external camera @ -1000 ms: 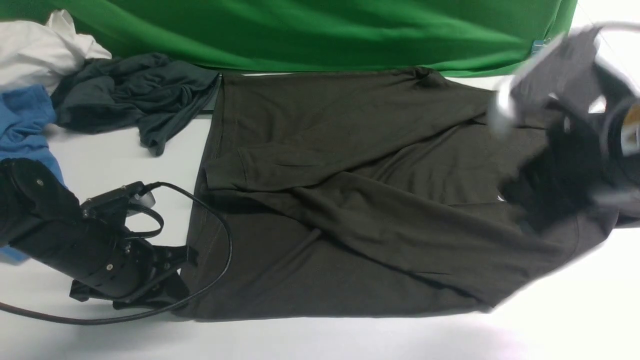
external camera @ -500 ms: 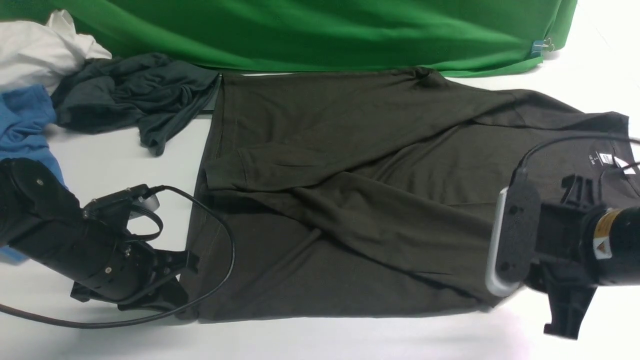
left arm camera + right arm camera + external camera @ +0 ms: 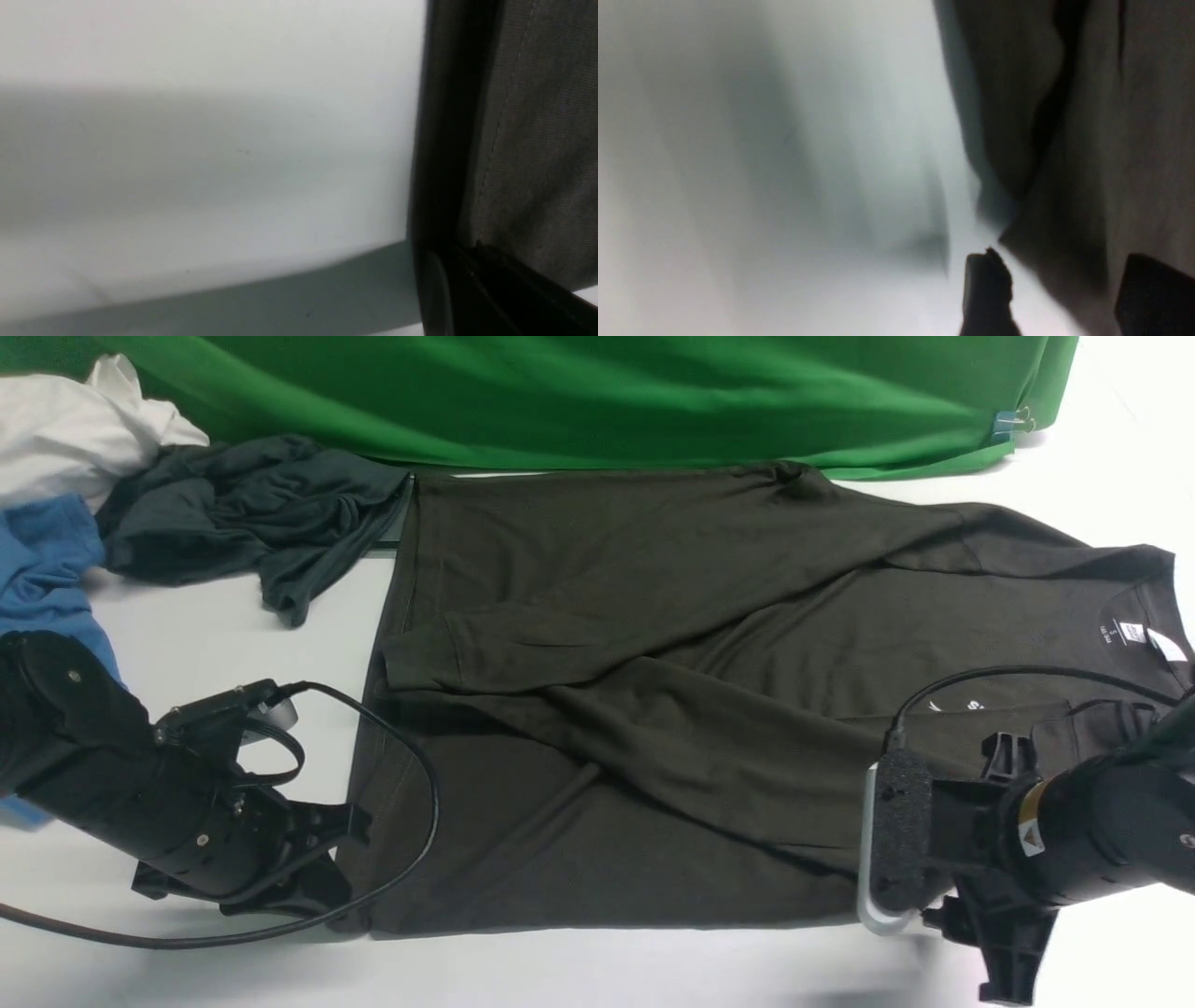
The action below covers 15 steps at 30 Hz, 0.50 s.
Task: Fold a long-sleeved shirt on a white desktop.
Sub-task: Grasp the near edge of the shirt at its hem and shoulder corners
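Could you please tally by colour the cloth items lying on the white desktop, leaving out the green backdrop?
Very dark olive-black knit long-sleeved shirt: 1
Crumpled dark teal-grey garment: 1
Crumpled blue shirt: 1
Crumpled white cloth: 1
Total: 4

Shirt (image 3: 653, 709) lies spread across the middle of the desktop (image 3: 233, 635), collar end to the right, backdrop (image 3: 597, 392) right behind it. Clothes pile (image 3: 187, 513) sits far left. Left gripper (image 3: 327, 868) is at the shirt's near-left corner, right gripper (image 3: 1004, 868) at its near-right corner.
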### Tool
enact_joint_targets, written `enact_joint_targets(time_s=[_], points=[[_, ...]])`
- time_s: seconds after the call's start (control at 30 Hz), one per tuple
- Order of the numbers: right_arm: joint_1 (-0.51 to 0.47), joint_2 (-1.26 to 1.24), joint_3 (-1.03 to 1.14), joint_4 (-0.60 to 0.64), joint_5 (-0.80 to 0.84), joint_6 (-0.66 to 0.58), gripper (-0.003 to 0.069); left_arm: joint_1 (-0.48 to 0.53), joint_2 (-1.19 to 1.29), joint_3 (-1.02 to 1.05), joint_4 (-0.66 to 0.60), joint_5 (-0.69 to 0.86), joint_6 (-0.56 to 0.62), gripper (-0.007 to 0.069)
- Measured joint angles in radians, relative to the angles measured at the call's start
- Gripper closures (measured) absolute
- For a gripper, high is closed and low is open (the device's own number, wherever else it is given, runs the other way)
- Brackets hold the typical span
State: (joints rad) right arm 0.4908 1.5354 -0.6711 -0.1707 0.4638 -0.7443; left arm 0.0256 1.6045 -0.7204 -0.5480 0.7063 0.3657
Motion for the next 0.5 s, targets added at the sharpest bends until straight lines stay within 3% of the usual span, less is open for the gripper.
enact_joint_targets(time_s=[0.2, 0.27, 0.33, 0.4, 0.5], points=[[0.0, 0.058, -0.007, 0.011, -0.049, -0.002, 0.0311, 0.0, 0.0, 0.0, -0.001, -0.004, 0.0, 0.0604], [0.0, 0.066, -0.008, 0.011, -0.062, -0.003, 0.0357, 0.0, 0.0, 0.0, -0.003, -0.005, 0.0, 0.0604], [0.0, 0.07, -0.009, 0.012, -0.07, -0.003, 0.0493, 0.0, 0.0, 0.0, -0.004, -0.008, 0.0, 0.0604], [0.0, 0.074, -0.009, 0.012, -0.072, -0.003, 0.0584, 0.0, 0.0, 0.0, -0.004, -0.008, 0.001, 0.0604], [0.0, 0.075, -0.009, 0.012, -0.072, -0.002, 0.0608, 0.0, 0.0, 0.0, -0.006, -0.008, 0.006, 0.0604]])
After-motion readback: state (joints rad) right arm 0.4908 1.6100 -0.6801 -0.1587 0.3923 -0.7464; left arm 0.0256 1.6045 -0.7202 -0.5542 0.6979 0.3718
